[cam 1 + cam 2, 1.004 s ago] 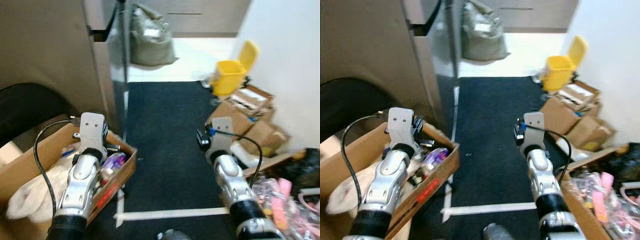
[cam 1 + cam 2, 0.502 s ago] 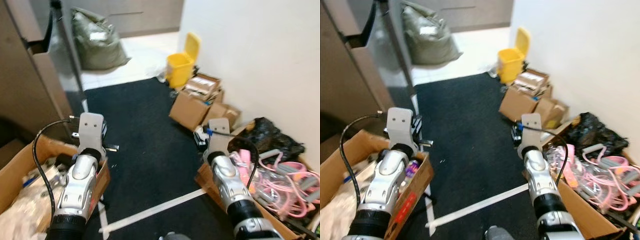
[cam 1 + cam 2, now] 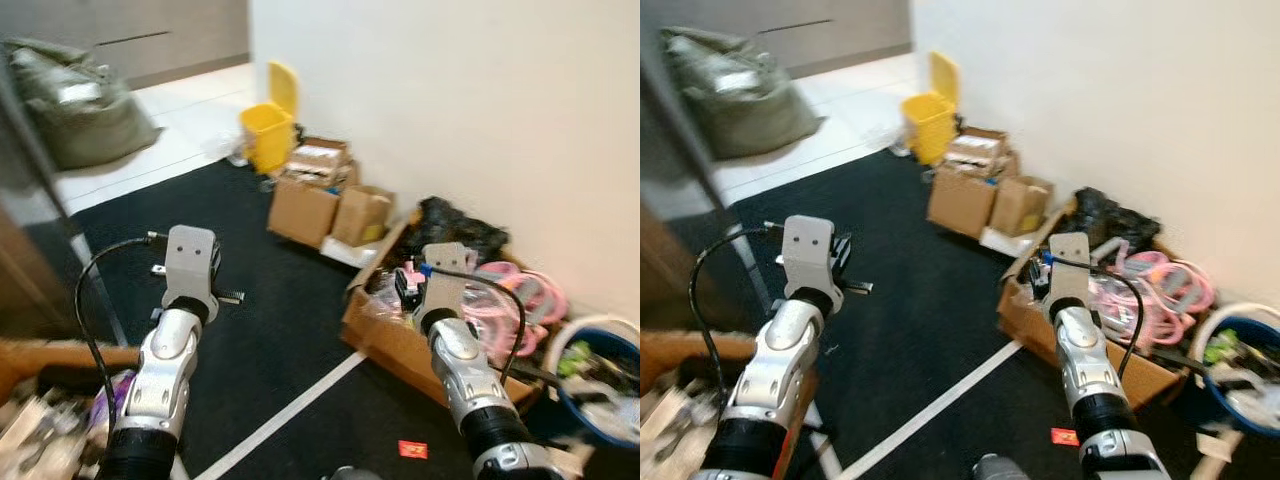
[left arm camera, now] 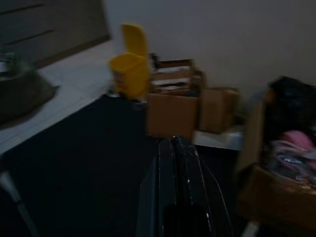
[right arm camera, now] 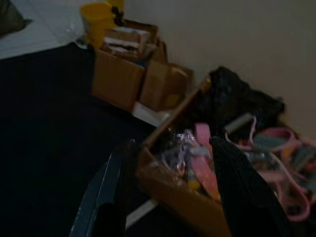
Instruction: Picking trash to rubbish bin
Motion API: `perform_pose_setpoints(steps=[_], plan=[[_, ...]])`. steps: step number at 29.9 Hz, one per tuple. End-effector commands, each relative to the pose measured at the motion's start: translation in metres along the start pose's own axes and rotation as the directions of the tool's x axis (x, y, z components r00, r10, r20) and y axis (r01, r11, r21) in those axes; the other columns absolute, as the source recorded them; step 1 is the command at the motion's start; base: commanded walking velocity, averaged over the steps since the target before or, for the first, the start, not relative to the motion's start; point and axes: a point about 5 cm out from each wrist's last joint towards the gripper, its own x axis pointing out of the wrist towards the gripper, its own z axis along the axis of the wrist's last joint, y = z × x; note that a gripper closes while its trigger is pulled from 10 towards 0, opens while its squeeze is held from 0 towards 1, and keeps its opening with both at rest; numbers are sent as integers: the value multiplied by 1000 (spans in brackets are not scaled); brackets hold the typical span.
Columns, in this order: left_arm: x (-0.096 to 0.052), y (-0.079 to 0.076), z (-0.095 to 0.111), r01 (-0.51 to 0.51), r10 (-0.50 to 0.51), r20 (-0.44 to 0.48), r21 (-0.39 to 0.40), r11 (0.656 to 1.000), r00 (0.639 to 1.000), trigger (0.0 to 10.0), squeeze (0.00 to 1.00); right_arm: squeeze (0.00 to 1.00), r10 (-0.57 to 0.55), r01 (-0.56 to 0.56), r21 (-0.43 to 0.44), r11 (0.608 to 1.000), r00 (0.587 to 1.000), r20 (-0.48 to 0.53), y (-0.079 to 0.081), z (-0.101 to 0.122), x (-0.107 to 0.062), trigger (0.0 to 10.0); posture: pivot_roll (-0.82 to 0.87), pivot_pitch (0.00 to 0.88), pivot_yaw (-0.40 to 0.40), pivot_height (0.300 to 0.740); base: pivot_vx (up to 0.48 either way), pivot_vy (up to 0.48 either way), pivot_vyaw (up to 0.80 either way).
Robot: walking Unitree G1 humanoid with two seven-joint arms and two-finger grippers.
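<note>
A yellow rubbish bin (image 3: 268,125) with its lid up stands far ahead by the white wall, at the edge of the black carpet. A small red scrap (image 3: 411,449) lies on the carpet near my right arm. Both arms are raised in front of me. My left gripper (image 4: 176,143) is shut with nothing in it and points toward the bin (image 4: 129,69). My right gripper (image 5: 173,148) is open and empty, above the edge of a cardboard box of pink things (image 5: 197,163).
Brown cardboard boxes (image 3: 310,200) and a black bag (image 3: 455,225) line the wall. A blue bucket (image 3: 600,390) full of items stands at the far right. A grey-green sack (image 3: 70,100) lies far left. A white tape line (image 3: 290,420) crosses the carpet.
The whole view has swung to the right, from the cabinet and the left box toward the white wall. Both arms hold the same pose.
</note>
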Motion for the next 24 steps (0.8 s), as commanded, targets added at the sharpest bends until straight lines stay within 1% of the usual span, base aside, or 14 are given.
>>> perform_pose_setpoints(steps=[1, 7, 10, 24], plan=[[0, -1, -4, 4, -4, -18, 5, 1000, 1000, 10000, 0, 0, -8, 8, -4, 1000, 1000, -3, -2, 0, 0, 10000, 64, 0, -17, 740, 0, 0, -800], [1, -2, -4, 12, -12, -19, 7, 1000, 1000, 10000, 0, 0, -16, 16, -4, 1000, 1000, -3, -3, 0, -1, 10000, 64, 0, -17, 740, 0, 0, -800], [2, -1, -4, 17, -17, -20, 12, 1000, 1000, 10000, 0, 0, -31, 31, -1, 1000, 1000, -3, -4, -1, -2, 10000, 60, 0, -2, 740, 0, 0, -800], [5, -1, -4, 16, -16, -20, 14, 1000, 1000, 10000, 0, 0, -33, 33, -5, 999, 999, -12, -4, -2, -2, 10000, 60, 0, -9, 740, 0, 0, -800]])
